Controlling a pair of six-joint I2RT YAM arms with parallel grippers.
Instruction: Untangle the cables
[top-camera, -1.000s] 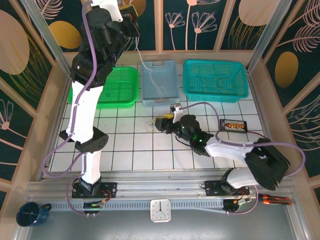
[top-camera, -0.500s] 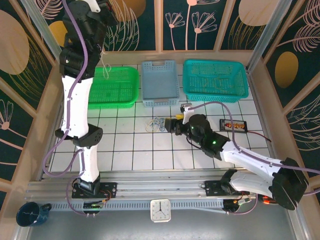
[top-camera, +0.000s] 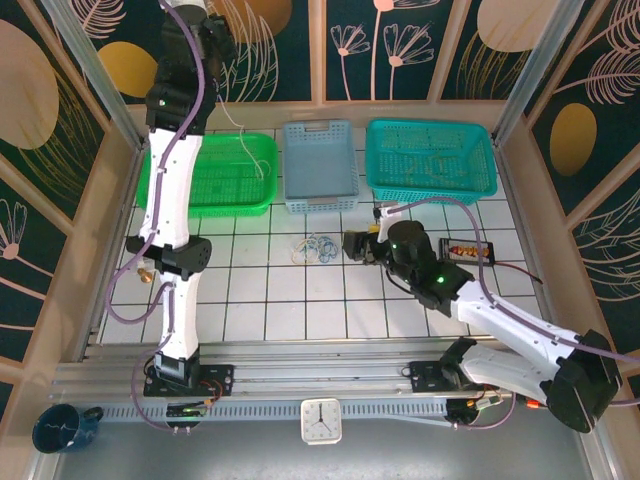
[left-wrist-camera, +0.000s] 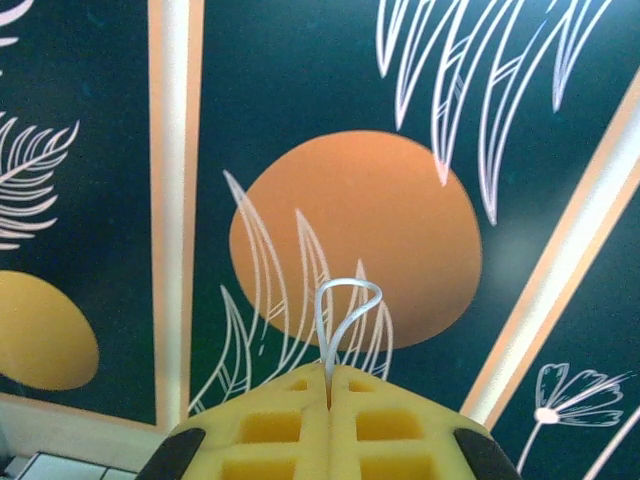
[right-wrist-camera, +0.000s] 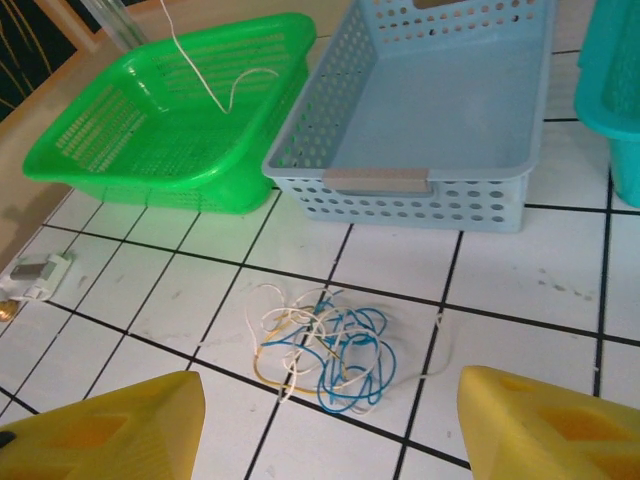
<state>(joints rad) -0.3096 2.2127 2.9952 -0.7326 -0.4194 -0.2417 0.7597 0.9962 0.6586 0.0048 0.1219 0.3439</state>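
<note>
Left gripper (left-wrist-camera: 330, 388) tight on whitish-looking cable (left-wrist-camera: 325, 345)

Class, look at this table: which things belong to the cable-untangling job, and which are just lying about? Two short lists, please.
Belongs to the job:
tangle of cables; white cable pinched in the left pincer; right pincer, open beside the tangle.

Lying about:
green basket; blue-grey basket; teal basket; clock; mug.
</note>
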